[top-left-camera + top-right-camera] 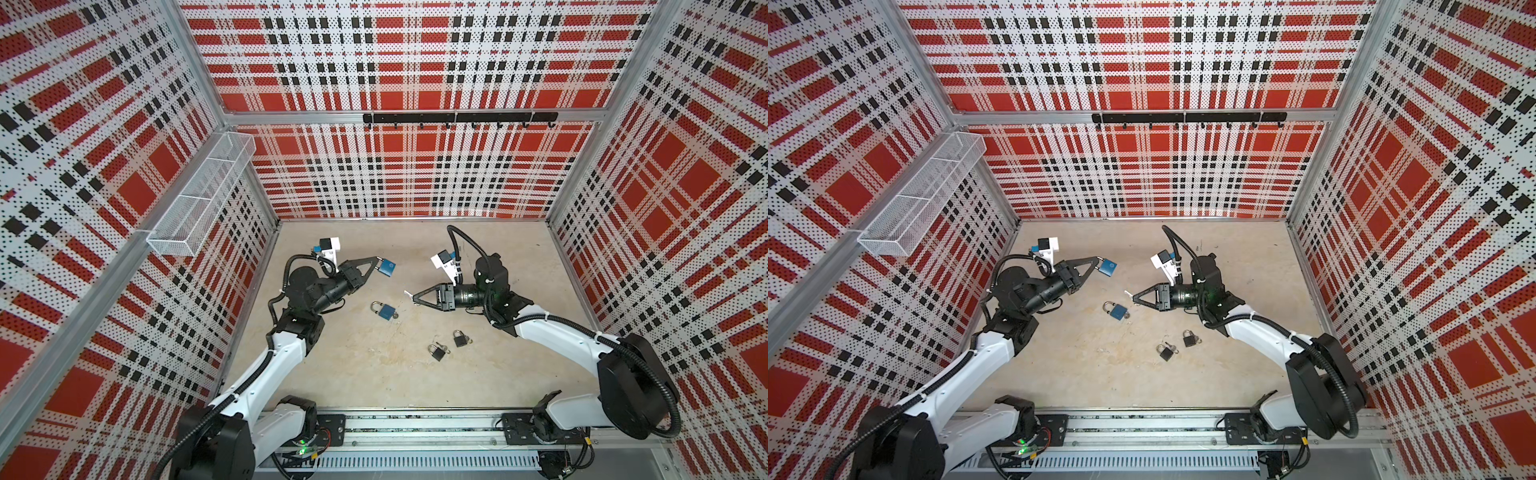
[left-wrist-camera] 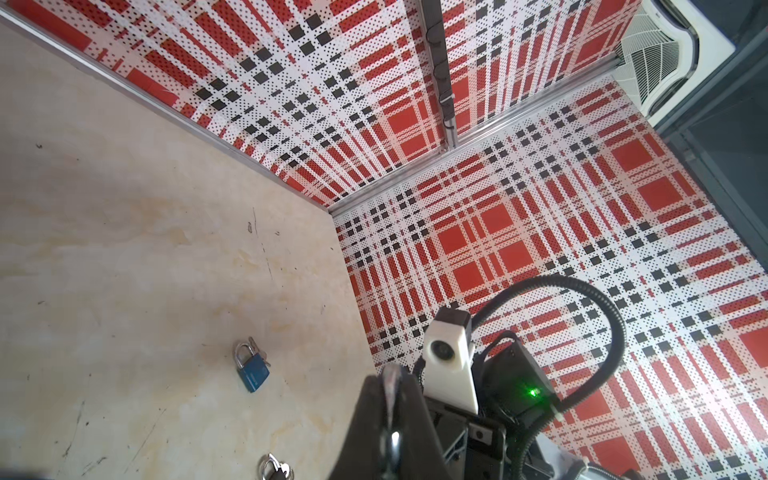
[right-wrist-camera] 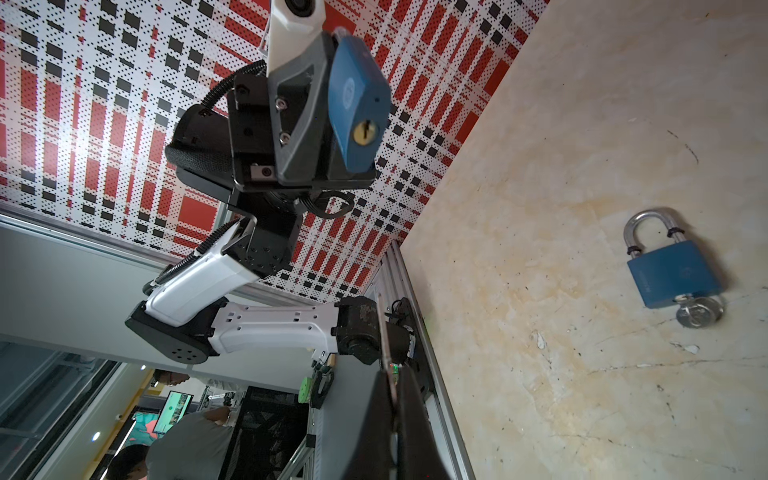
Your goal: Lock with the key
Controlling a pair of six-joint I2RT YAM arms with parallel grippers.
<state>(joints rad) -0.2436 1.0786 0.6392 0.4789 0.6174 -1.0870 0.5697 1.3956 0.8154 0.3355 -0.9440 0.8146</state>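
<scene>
Right end effector pinches key; left end effector grips blue padlock.

White wire-mesh basket, three compartments, hangs on left wall's aluminium frame in both top views. Black hook rail on back wall. Red-black-white plaid perforated walls enclose beige marbled desk, scuffed. Slotted white cable duct along front edge. Lit monitor beyond cell.

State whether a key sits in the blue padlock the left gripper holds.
Out: the held blue padlock shows an empty brass keyhole in the right wrist view; the right gripper pinches a key, apart from it.
</scene>
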